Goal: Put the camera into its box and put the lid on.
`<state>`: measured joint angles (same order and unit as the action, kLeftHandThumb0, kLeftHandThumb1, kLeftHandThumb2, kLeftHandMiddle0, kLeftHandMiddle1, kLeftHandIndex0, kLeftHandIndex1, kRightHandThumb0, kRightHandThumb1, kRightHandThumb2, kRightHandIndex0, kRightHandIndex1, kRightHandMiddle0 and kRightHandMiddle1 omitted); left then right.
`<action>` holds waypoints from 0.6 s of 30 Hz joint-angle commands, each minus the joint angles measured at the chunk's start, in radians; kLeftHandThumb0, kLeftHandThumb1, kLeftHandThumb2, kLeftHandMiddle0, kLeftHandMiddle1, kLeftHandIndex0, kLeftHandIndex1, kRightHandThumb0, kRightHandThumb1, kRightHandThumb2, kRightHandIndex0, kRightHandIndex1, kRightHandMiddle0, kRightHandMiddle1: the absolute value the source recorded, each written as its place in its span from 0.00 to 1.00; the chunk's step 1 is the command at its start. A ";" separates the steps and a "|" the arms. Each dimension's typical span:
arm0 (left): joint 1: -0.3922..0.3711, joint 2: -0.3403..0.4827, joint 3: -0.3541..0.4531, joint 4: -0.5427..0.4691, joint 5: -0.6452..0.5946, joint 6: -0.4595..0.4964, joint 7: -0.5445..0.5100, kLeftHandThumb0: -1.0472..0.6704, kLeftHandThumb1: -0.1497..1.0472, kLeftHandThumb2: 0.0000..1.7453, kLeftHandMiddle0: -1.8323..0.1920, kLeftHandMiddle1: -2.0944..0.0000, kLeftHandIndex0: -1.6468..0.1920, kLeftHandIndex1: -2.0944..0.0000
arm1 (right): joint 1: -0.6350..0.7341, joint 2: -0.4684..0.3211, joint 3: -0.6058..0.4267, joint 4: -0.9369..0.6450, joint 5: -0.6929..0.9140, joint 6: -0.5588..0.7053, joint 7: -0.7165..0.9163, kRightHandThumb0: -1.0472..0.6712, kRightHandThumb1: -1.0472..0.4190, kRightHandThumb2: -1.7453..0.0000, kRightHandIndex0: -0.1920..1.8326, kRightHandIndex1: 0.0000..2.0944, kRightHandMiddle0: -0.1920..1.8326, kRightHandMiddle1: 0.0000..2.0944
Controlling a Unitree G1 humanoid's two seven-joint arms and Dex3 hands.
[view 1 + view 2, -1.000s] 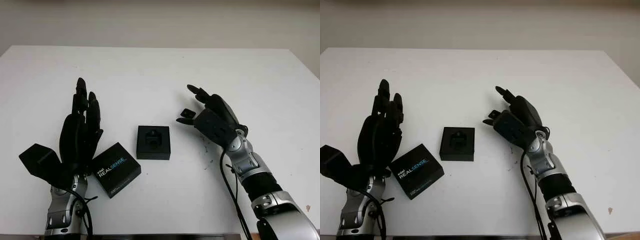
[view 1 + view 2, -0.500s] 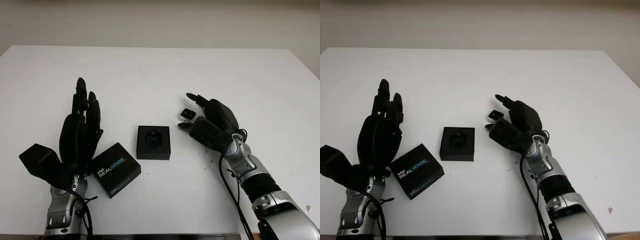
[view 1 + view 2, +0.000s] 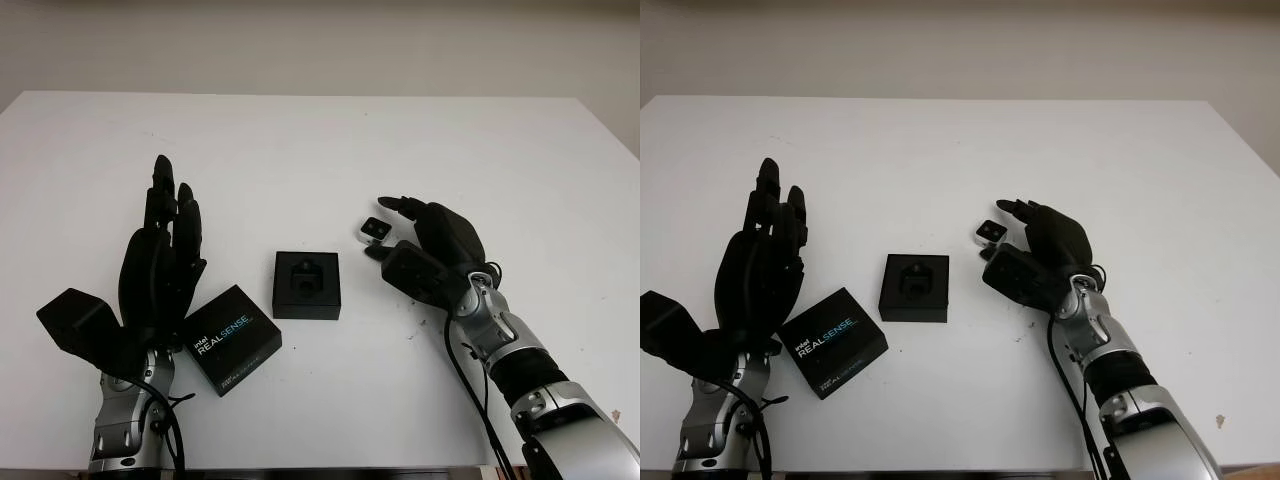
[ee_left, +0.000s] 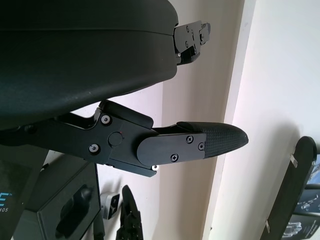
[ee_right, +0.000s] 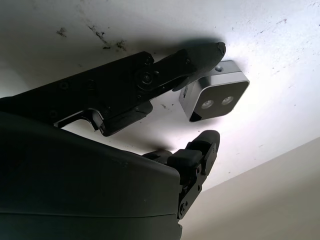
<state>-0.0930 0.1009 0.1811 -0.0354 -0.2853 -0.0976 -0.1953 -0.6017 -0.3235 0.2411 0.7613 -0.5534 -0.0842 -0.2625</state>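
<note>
small silver camera (image 3: pixel 375 230), open black box (image 3: pixel 307 285), printed lid (image 3: pixel 232 339)

lid (image 3: pixel 232 339) | "intel REALSENSE" | smaller print seemingly unreadable

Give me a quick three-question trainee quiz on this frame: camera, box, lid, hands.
1. True or false: the camera already sits inside the box.
2. Which hand is at the camera? A) left hand B) right hand
3. Fill in: the lid printed REALSENSE lies on the table beside the raised ____ hand.

Key: 1. False: it lies on the table next to the right hand's fingers, and the box is open with an empty black insert. 2. B. 3. left.
</note>
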 commanded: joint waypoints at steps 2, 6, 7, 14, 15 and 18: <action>0.009 0.009 0.005 -0.016 0.005 -0.008 -0.004 0.22 1.00 0.26 1.00 1.00 1.00 1.00 | -0.002 -0.003 0.001 0.001 0.010 -0.019 -0.002 0.26 0.11 0.97 0.26 0.07 0.32 0.21; 0.009 0.007 0.003 -0.018 0.009 -0.003 0.001 0.22 1.00 0.27 1.00 1.00 1.00 1.00 | -0.001 0.002 0.001 0.010 0.027 -0.020 0.019 0.27 0.11 0.97 0.26 0.05 0.28 0.30; 0.009 0.007 0.002 -0.015 0.010 -0.005 0.000 0.22 1.00 0.27 1.00 1.00 1.00 1.00 | -0.002 0.002 0.001 0.015 0.031 -0.024 0.022 0.27 0.10 0.97 0.27 0.05 0.28 0.31; 0.009 0.012 0.001 -0.010 0.019 -0.007 -0.003 0.21 1.00 0.25 1.00 1.00 1.00 1.00 | 0.005 0.009 0.004 0.019 0.053 -0.022 0.064 0.30 0.09 0.97 0.28 0.05 0.30 0.36; 0.009 0.010 0.002 -0.011 0.018 -0.007 -0.002 0.21 1.00 0.26 1.00 1.00 1.00 1.00 | 0.006 0.009 0.006 0.019 0.052 -0.021 0.063 0.30 0.09 0.97 0.28 0.05 0.30 0.36; 0.010 0.003 0.004 -0.017 0.014 -0.003 0.007 0.21 1.00 0.24 1.00 1.00 1.00 1.00 | 0.010 0.013 0.009 0.019 0.050 -0.029 0.051 0.35 0.07 0.97 0.30 0.06 0.34 0.43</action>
<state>-0.0929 0.1028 0.1808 -0.0356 -0.2739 -0.0976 -0.1916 -0.6018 -0.3213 0.2427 0.7689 -0.5053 -0.1051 -0.2136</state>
